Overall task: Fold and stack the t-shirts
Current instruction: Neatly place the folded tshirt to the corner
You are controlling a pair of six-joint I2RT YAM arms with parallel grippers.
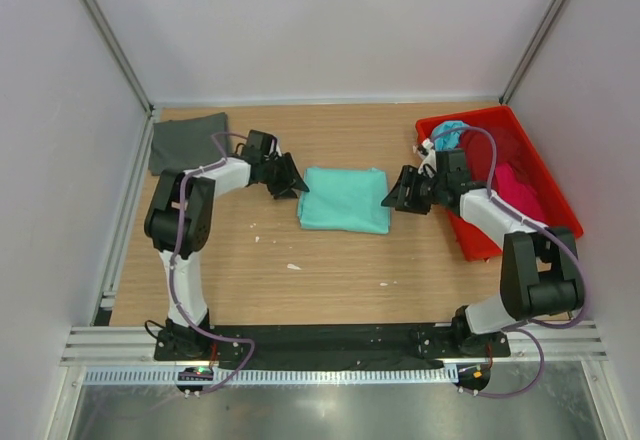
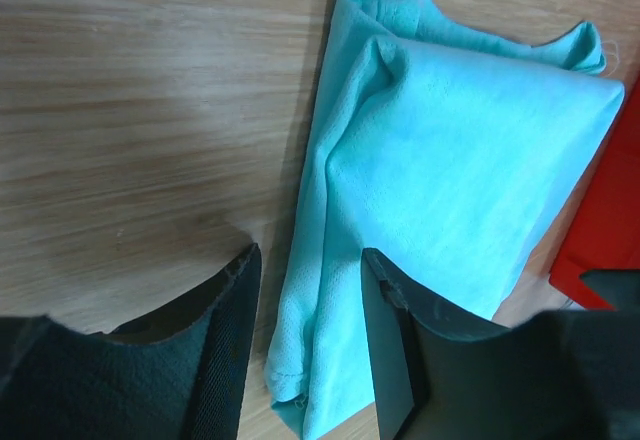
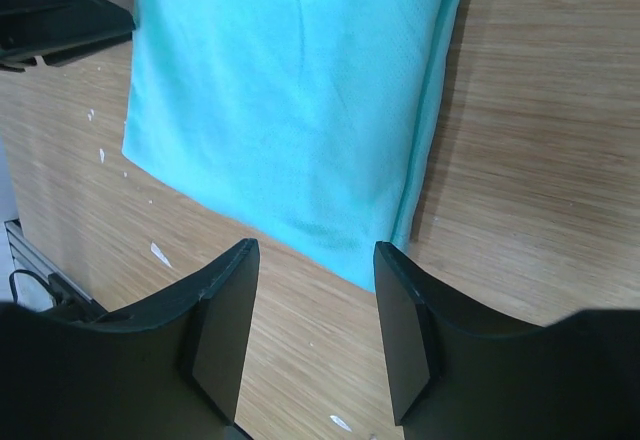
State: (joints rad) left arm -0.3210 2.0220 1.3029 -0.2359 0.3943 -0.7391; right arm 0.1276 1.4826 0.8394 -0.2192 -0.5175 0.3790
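The left fingers (image 2: 232,340) are seen apart, with nothing pinched. A rumpled hem edge of the mint green shirt (image 2: 450,160) is seen in the gap between them, lying on the desk (image 2: 130,110). Whether the tips touch the cloth cannot be told.

The right fingers (image 3: 222,330) are also seen apart and empty. A corner of the same shirt is seen just ahead of their gap, flat on the wood. The left fingers are caught at the upper left corner of the right wrist view.

From above, the mint green shirt is found folded into a rough rectangle at the middle of the desk. It lies between the two sets of fingers. The left fingers are placed at its left edge near the far corner, the right fingers at its right edge, both low over the wood.

A dark grey shirt (image 1: 187,140) is laid flat at the far left corner of the desk, well apart from the mint one.

A red tray (image 1: 478,116) is set at the right side of the desk, just behind the right arm. A turquoise shirt (image 1: 450,132) is bunched at its far end and a pink shirt (image 1: 517,190) is heaped nearer. Part of the tray is hidden by the arm.

A few white specks (image 1: 293,266) are scattered on the wood on the near side of the mint shirt.
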